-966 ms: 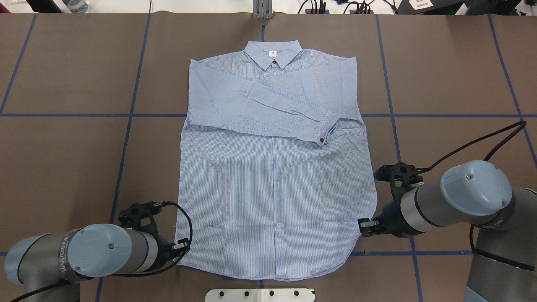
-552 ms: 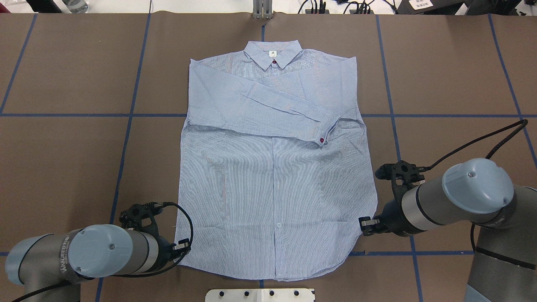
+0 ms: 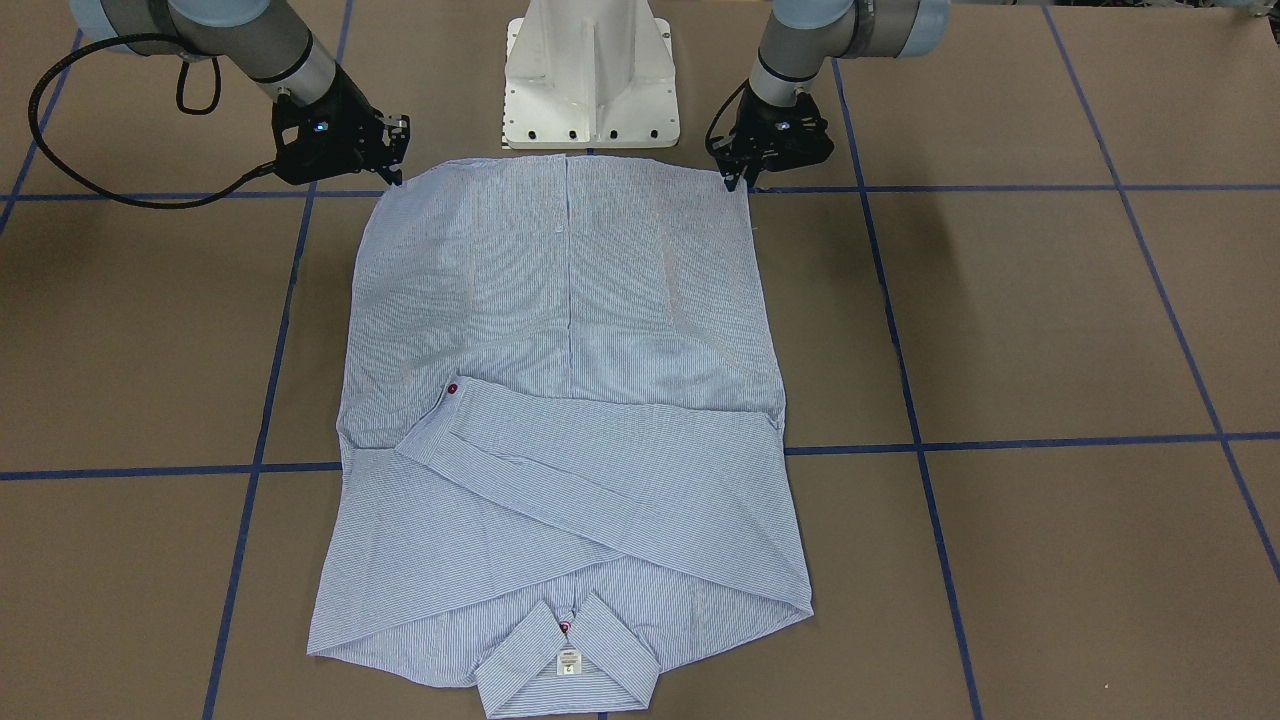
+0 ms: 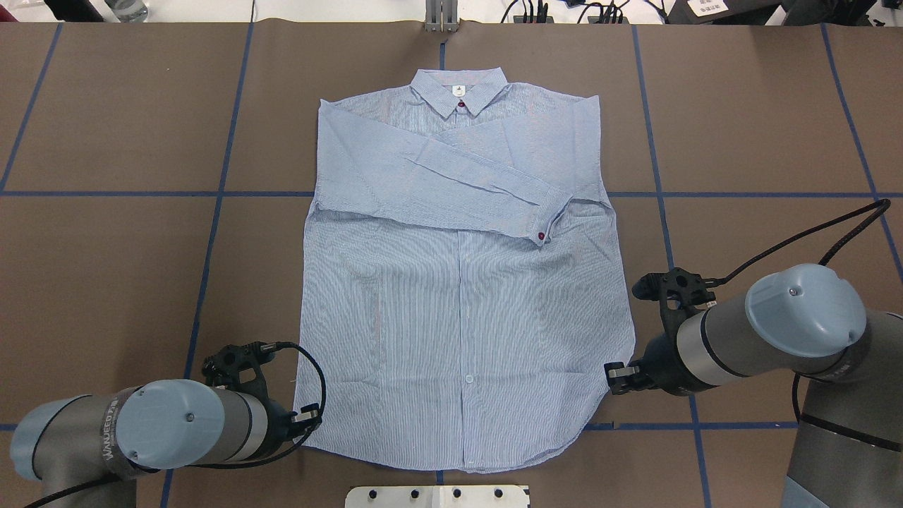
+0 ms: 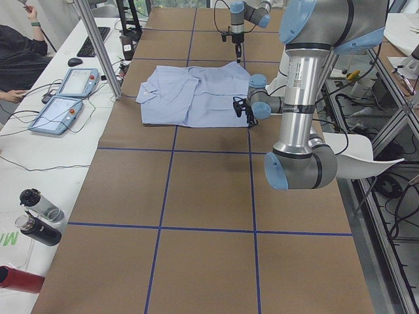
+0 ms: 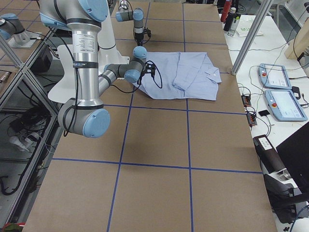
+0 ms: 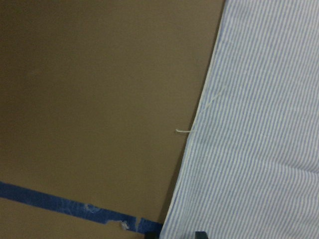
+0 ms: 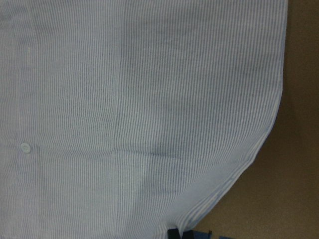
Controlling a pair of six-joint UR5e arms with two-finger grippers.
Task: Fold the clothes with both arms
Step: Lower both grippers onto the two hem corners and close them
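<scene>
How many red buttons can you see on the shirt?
2: one at the collar, one on the cuff of the sleeve folded across the shirt. More may be hidden under that sleeve.

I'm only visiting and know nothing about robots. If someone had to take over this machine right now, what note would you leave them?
Shirt: flat on the table, buttoned, with the collar on the side away from the robot.
Left pincer: low beside the near hem corner on its side. It is partly open.
Right pincer: shut on the opposite hem corner, holding it a little above the table.
Done: sleeves folded in across the chest, one cuff on top.
Left: the hem is not yet folded up. Probably grip the other corner too and carry both toward the collar.
</scene>
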